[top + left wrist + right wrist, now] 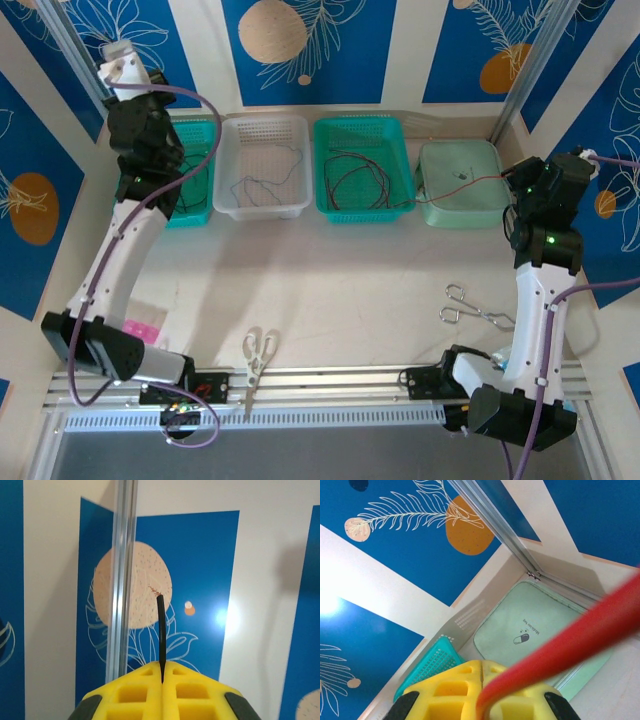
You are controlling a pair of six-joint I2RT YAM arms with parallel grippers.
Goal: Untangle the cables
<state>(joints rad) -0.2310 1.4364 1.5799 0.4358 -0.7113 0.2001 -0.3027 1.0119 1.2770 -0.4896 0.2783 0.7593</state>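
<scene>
1. A white basket [266, 211] is set at the far side of the surface [330, 290]. A blue-grey cable [270, 181] is curled inside it.
2. Just to the right of the white basket, a teal basket [365, 213] is set. Black and red looped cables [350, 180] are piled in it, and they are too thin to be counted.
3. Further right of the white basket, a pale green medicine bag is laid. A red cable [470, 183] is stretched from the teal basket across the bag.
4. The right jaws are held up past the bag, far right of the white basket. They are clamped on the red cable [570, 640]. In the right wrist view this cable is big and blurred, and part of the bag [520, 615] is covered by it.
5. Just left of the white basket, a second teal basket [195, 130] is set. Much of it is hidden by the left arm [120, 240]. Dark wires are seen inside, but they are hard to make out.
6. The left jaws are held high, up and to the left of the white basket. They are pressed tight on a black cable [161, 630]. Its short end is stuck straight up beside a metal post [122, 570]. The rest of this cable is hidden.
7. Nearer than the white basket, white-handled scissors [258, 352] are laid. Metal scissors [472, 310] are laid to the right of those. A pink thing [142, 330] is partly hidden by the left arm.
</scene>
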